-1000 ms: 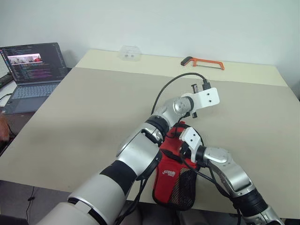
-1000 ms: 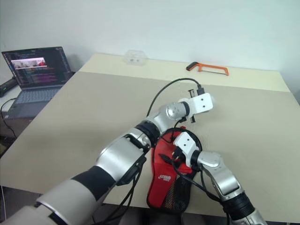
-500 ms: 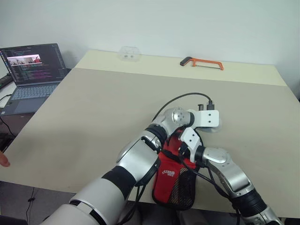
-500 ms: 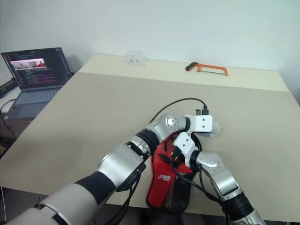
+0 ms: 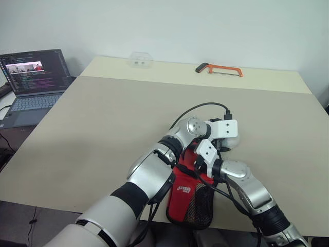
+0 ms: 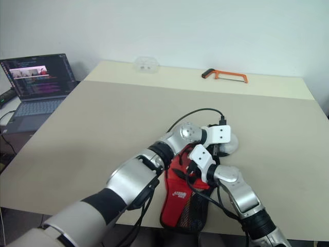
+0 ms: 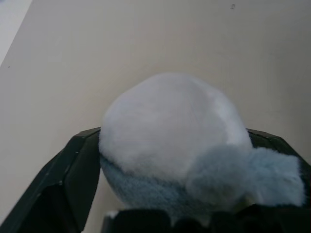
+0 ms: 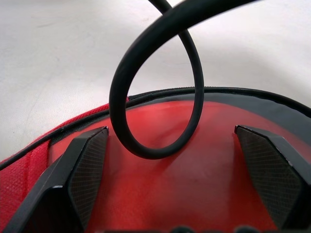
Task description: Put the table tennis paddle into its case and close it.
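Counter [image 5: 103, 118] of pale, matte beige carries everything, with an open laptop [image 5: 33, 77] off its left side. Next in size is the case [image 5: 187, 193], a paddle-shaped soft pouch of red woven fabric with white lettering and a black mesh pocket [image 5: 201, 206]. It lies at the near edge with the mesh end hanging over, its long axis running away from the robot toward both grippers. The right gripper [image 8: 170, 133] sits directly over the case's far, rounded end, jaws spread wide and gripping nothing, so the right arm is the nearer one for any work on the rim or zip. The table tennis paddle is hard to pick out: the smooth red patch edged in black under the right gripper may be its rubber face inside the case, but that is a guess. An orange-framed hacksaw [image 5: 218, 69] lies well apart at the far edge, near a small clear plastic box [image 5: 140, 59]. Just beyond the case, the left gripper [image 7: 175, 141] has its jaws wide on either side of a fluffy white and blue-grey plush ball [image 6: 230, 145] resting on the counter. A stiff black cable [image 8: 115, 97] loops in front of the right gripper.
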